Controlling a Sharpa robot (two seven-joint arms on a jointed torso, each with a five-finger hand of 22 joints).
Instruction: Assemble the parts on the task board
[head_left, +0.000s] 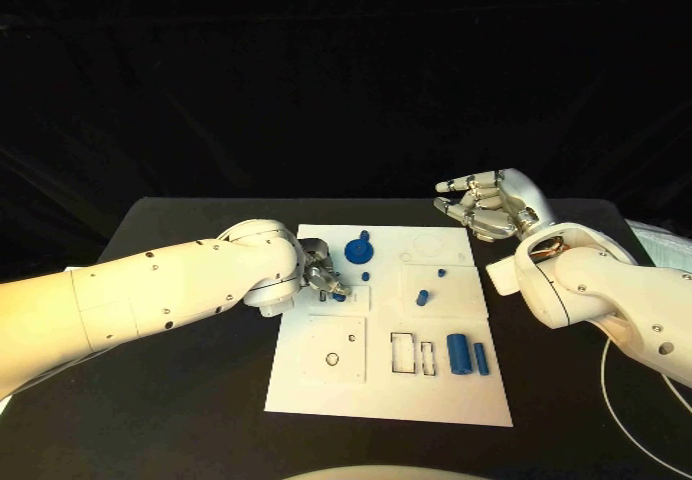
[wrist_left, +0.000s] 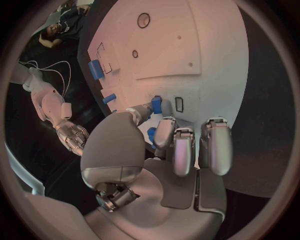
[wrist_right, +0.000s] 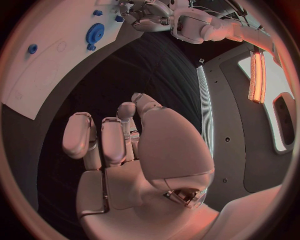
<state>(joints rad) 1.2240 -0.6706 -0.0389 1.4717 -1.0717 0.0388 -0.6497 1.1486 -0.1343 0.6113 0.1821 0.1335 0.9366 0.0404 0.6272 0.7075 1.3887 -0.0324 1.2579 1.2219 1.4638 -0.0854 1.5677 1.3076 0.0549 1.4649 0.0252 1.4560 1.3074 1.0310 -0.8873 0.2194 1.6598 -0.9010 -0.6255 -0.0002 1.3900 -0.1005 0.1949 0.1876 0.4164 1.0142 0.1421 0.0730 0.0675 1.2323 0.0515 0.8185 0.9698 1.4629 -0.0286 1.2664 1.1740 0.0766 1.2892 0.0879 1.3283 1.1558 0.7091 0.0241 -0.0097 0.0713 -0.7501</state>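
One small blue part (wrist_left: 156, 104) sits pinched in the left hand's (wrist_left: 164, 137) fingers.

Before me stands the black table (head_left: 173, 400), its top dark and matte, with rounded far corners. A thin white cable (head_left: 613, 395) curves over the table's right side, near its edge, running toward me. Just past the right far corner lies something pale (head_left: 661, 243); I cannot tell what it is. Behind the table hangs a dark backdrop (head_left: 346, 90). From my right wrist I see a grey panel (wrist_right: 234, 120) with small holes, and on it a lit orange strip (wrist_right: 257, 75) beside a dark rounded window (wrist_right: 284, 120).
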